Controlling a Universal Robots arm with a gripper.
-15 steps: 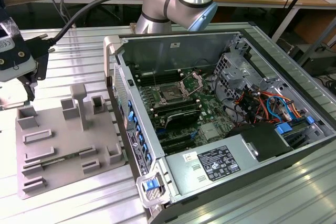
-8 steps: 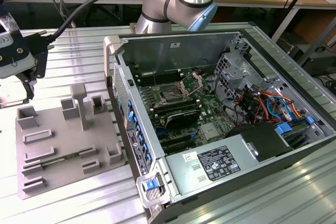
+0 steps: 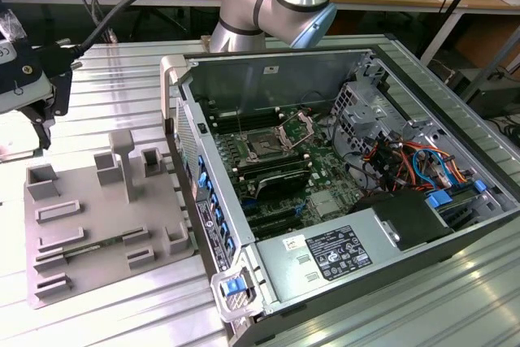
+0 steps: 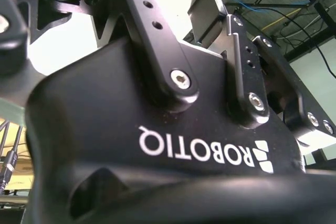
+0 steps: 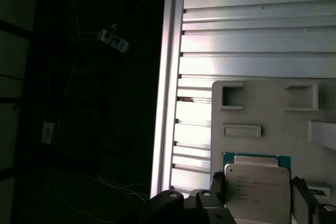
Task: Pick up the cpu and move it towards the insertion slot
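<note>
The cpu (image 5: 257, 195), silvery lid up with a green edge of board showing, lies between the fingers (image 5: 302, 195) of the gripper (image 5: 259, 184) in the first wrist view, with one finger against each of two opposite edges. The jaws stand narrow, closed to the chip's width. I judge them to be holding the chip rather than merely flanking it, because it looks large against the grey plastic fixture (image 5: 262, 111) beneath, as if lifted clear.

In the exterior view the fixture lies on the slatted metal table (image 3: 122, 62) at the exterior view's left, outside the open computer case (image 3: 268, 71). The insertion slot (image 3: 264, 146) is on the motherboard inside the case, well apart from the chip, and its metal bracket (image 3: 297, 129) seems to be hinged open.

The step in hand looks like the carry. Doing it well probably means:
- gripping by the edges only, level, with steady pressure so the chip cannot twist
- travelling high enough to clear the fixture's upright posts (image 3: 122, 148) and the case wall
- holding the chip's sides square to the socket frame, since a tilted or turned chip would risk the delicate contacts
</note>
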